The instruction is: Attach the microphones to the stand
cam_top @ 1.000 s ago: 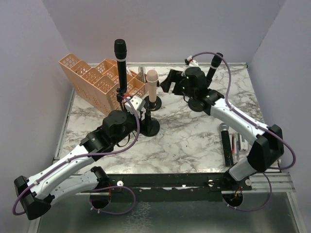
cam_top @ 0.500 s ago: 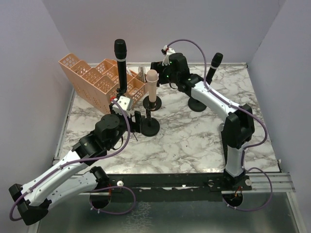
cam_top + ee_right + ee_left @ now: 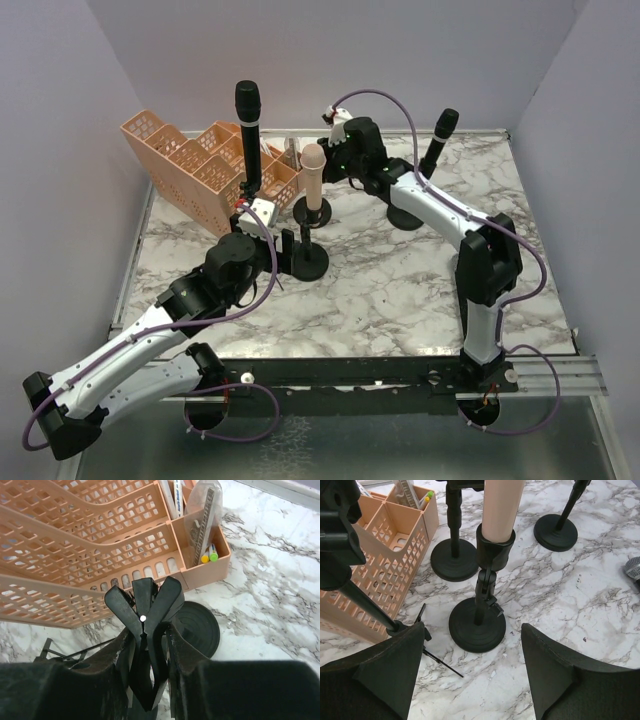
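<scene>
Close behind stands [image 3: 309,262], peach organizer [image 3: 200,160]; pink microphone [image 3: 313,172] clipped upright.

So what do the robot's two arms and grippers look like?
The left arm and right arm have white shells between chunky black joints. A loose purple cable runs along each, ending in a white plug by the wrist. Small green lights glow on the right wrist. The left gripper and right gripper are matte black, with thick wedge-shaped fingers.

Pink microphone [image 3: 313,172], two black microphones [image 3: 247,108], each on stand [image 3: 309,262]; another black one lying on table
</scene>
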### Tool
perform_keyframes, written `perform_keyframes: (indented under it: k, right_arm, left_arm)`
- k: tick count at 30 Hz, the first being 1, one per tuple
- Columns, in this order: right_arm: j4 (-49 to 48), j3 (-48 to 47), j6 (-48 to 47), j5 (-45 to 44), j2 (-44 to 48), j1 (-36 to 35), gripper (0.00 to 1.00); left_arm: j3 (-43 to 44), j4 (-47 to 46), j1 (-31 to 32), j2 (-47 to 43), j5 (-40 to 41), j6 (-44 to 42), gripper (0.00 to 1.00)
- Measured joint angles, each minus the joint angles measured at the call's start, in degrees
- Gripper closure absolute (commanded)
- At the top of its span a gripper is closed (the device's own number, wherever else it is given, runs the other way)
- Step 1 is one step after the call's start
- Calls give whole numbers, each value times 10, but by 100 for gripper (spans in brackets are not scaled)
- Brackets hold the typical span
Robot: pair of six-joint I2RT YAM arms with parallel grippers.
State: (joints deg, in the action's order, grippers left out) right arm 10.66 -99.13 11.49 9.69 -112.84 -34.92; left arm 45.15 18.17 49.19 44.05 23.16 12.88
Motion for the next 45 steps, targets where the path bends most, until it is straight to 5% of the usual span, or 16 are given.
perform_keyframes:
  k: [19,30,38,45]
  right_arm:
    - [18,196,-28,-80,231,1,79]
    - [84,331,-56,-24,418,1,80]
    - [147,384,-84,14,458,1,79]
    - [160,410,-120,31,483,-30,45]
  left_arm:
    - [0,-18,0,32,-46,28,22]
    - [-31,-83,0,79,-114,64,23]
    - [-45,-119,0,101,-139,87,23]
    - [-54,-142,0,119,-144,95,23]
